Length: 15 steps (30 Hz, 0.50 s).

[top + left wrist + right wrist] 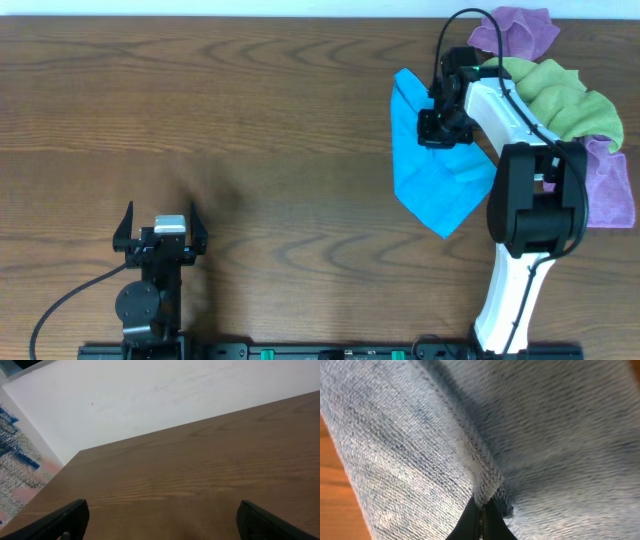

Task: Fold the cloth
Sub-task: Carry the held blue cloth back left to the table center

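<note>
Right now the cloth (440,185), a sky-blue terry square, lies rumpled just beside the lime-green cloth (565,100) on its left. One pointed corner trails toward the near edge of the wood-grain table (250,120) and an upper flap is bunched. The right gripper (443,128) stands over that bunched part, also left of the lime-green cloth. In the right wrist view its dark fingers are pressed together on a stitched hem of the looped, fuzzy pile. Crumpled purple cloths (520,30) lie against the lime-green cloth on its far and right sides. Well apart from the lime-green cloth, to its near left, the left gripper (160,212) stands with black fingers (60,520) spread wide over bare wood.
</note>
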{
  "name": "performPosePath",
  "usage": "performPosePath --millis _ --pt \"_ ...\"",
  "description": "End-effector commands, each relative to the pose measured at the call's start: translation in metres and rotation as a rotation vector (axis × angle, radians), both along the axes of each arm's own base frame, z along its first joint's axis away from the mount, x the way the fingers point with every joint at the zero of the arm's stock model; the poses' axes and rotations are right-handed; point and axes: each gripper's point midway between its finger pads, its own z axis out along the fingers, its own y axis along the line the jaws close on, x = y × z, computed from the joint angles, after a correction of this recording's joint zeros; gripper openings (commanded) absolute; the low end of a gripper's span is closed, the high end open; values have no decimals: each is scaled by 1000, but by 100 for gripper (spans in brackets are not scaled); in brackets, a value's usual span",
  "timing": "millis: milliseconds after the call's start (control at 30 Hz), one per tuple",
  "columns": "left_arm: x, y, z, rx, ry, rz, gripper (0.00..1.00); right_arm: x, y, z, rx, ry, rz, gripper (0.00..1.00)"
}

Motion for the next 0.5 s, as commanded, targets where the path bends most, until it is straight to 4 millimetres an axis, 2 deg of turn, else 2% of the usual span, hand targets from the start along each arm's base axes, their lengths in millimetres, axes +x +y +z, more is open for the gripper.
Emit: performPosePath --millis 0,133,200,333,467 --pt "-2 1 -19 8 69 6 95 -3 17 2 47 18 27 1" --pt "-2 1 -19 8 69 6 95 3 40 23 49 -17 82 1" --pt "-2 1 -19 8 69 6 95 7 59 38 53 -56 130 1" --pt "-2 1 -19 8 69 6 95 7 109 62 67 -125 256 1" --pt "-2 1 -19 8 69 6 95 -14 165 64 79 -134 389 1"
